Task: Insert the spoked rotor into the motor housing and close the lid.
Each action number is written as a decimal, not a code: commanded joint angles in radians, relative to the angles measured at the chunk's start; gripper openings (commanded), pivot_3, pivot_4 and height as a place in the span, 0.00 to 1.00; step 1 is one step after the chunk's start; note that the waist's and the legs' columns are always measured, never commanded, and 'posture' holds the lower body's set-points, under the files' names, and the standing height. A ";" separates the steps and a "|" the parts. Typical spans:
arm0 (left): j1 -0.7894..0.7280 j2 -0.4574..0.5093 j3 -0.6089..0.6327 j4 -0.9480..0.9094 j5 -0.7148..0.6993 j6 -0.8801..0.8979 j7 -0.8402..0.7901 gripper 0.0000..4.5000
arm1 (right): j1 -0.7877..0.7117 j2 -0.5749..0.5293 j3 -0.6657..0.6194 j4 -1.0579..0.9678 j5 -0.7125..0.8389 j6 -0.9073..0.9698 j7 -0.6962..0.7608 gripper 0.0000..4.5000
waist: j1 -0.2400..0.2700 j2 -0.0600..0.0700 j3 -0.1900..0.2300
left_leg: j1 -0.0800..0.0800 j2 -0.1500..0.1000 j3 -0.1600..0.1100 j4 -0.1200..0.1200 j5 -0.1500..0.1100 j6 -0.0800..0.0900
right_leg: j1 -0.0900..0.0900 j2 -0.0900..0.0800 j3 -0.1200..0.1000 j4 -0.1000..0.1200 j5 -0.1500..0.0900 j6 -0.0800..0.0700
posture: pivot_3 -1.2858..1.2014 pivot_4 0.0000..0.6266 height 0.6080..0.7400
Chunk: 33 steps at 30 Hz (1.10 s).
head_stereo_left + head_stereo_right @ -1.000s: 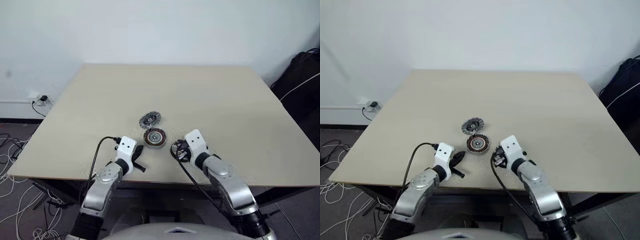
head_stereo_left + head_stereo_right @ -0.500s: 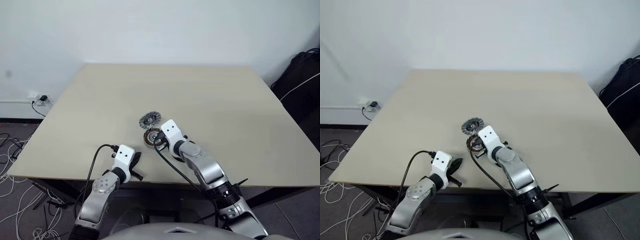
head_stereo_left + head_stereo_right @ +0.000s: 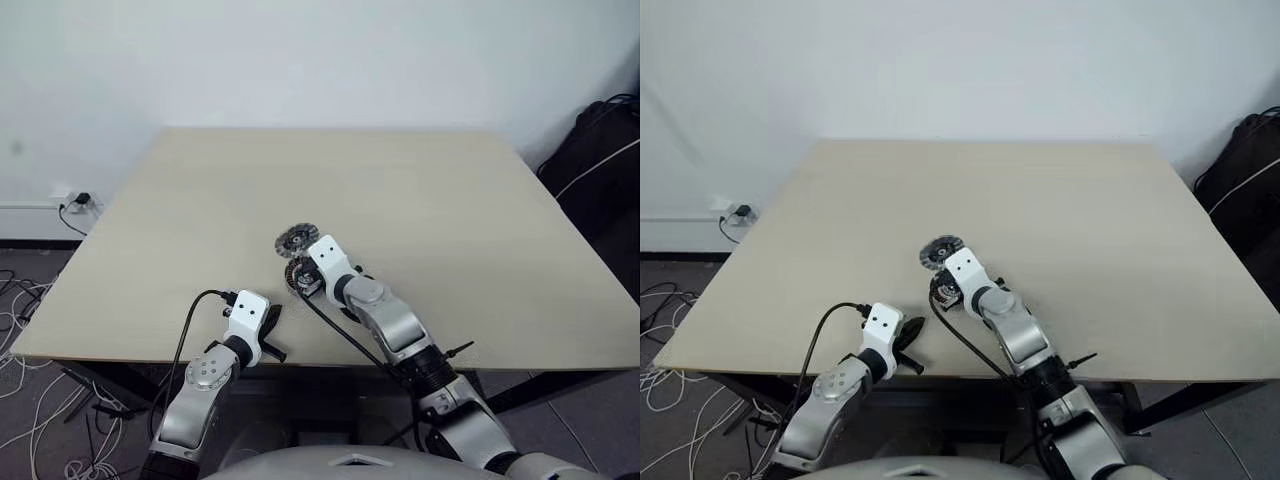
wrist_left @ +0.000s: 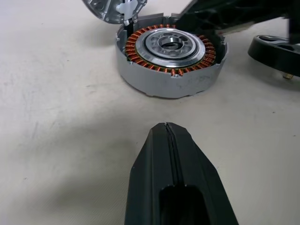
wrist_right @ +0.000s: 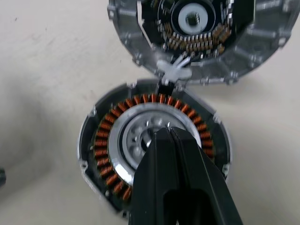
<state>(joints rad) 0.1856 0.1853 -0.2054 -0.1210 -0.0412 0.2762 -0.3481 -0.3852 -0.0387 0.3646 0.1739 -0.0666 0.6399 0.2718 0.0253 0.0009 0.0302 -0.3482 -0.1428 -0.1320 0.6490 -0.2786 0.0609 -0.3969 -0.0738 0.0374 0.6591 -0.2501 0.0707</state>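
Observation:
The motor housing [image 4: 171, 51] sits near the table's front, a round metal body with coppery windings around a silver centre. The silvery lid [image 5: 197, 33] lies open just behind it, touching its rim, also visible as lid [image 3: 298, 239]. My right gripper [image 5: 168, 136] is shut, its tip over the housing's silver centre; I cannot tell if it touches. The spoked rotor [image 4: 275, 47], dark-rimmed, lies on the table beside the housing, partly cut off. My left gripper [image 4: 166, 127] is shut and empty, short of the housing, near the front edge.
The table [image 3: 420, 200] stretches wide and bare behind the parts. A black cable [image 3: 195, 320] loops from the left wrist over the front edge. A black bag [image 3: 600, 150] stands off the table's right side. Loose wires [image 3: 25, 300] lie on the floor at left.
My right arm has swung left and forward, from beside the housing to over its centre. The left gripper stays shut near the front edge.

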 commanded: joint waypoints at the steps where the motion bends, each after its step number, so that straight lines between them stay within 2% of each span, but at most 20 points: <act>1: -0.013 -0.006 0.000 -0.047 -0.004 -0.023 0.003 0.00 | -0.042 0.015 -0.015 0.024 -0.007 -0.037 -0.006 0.01 | -0.001 0.000 0.000 | 0.000 0.000 0.000 0.000 0.000 -0.001 | 0.000 0.000 0.000 0.000 0.000 0.000 | 0.52 0.00 1.00; 14: -0.015 -0.021 -0.006 -0.046 0.000 -0.022 0.006 0.00 | -0.116 0.023 -0.010 0.174 -0.017 -0.087 0.026 0.01 | -0.011 0.001 0.000 | 0.000 0.000 0.000 0.000 0.001 -0.001 | 0.000 0.001 0.000 0.000 0.000 0.000 | 0.52 0.00 1.00; 33: -0.027 -0.014 -0.007 -0.026 0.003 -0.013 0.008 0.00 | -0.045 -0.046 0.056 0.055 -0.033 -0.040 0.189 0.01 | -0.010 0.002 -0.001 | 0.000 0.000 0.000 0.000 0.000 -0.001 | 0.000 0.000 0.000 0.000 0.000 -0.001 | 0.52 0.00 1.00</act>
<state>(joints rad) 0.1748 0.1696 -0.2075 -0.1208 -0.0403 0.2759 -0.3365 -0.4343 -0.0856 0.4064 0.2634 -0.0987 0.5978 0.4457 0.0149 0.0033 0.0288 -0.3481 -0.1428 -0.1320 0.6486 -0.2784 0.0604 -0.3972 -0.0734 0.0378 0.6593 -0.2498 0.0702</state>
